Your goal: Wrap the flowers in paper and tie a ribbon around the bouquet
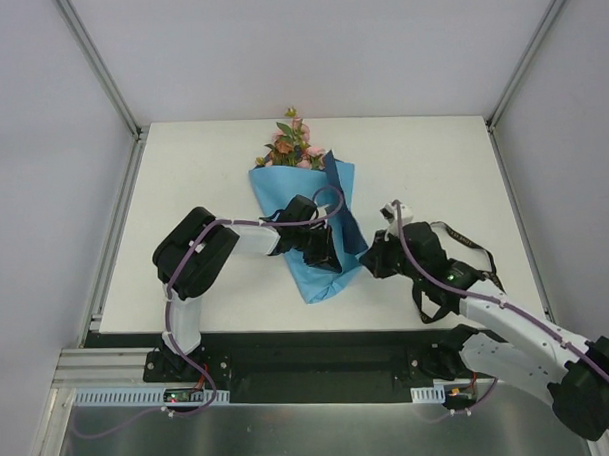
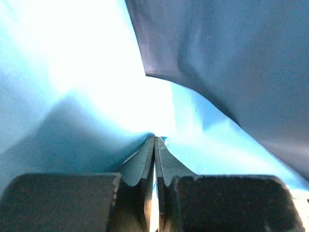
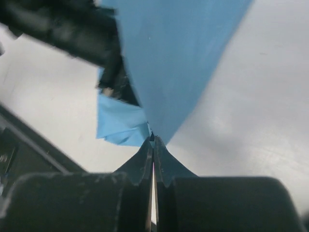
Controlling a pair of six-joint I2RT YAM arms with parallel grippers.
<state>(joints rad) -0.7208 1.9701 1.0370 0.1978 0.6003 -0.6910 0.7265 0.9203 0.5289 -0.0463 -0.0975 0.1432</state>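
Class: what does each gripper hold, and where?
Both pinch the paper: left gripper a fold of its light blue face, right gripper a pointed corner.

Tally from where I stand: one bunch of flowers (image 1: 294, 143), one sheet of paper (image 1: 289, 201), one ribbon (image 1: 472, 244), two arms (image 1: 200, 254) (image 1: 528, 335), one table (image 1: 182, 162).

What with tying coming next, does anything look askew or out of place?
The black ribbon lies looped about the right arm, apart from the bouquet. The paper shows a navy flap loose toward that arm.
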